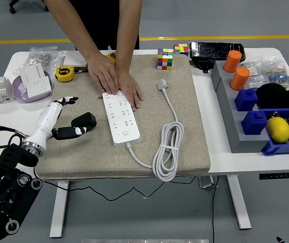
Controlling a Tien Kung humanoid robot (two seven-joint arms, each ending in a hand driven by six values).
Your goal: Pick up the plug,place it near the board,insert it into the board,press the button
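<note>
Left hand (pixel 66 119), fingers closing around the black plug (pixel 83 120) on the beige mat (pixel 185 147), is sitting left of the white power strip (pixel 119 114), which a person's hands (pixel 116 78) are pinning flat, presumably steadying it for insertion.

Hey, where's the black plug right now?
In the head view the black plug lies on the beige mat, left of the white power strip, right beside the left hand.
</note>
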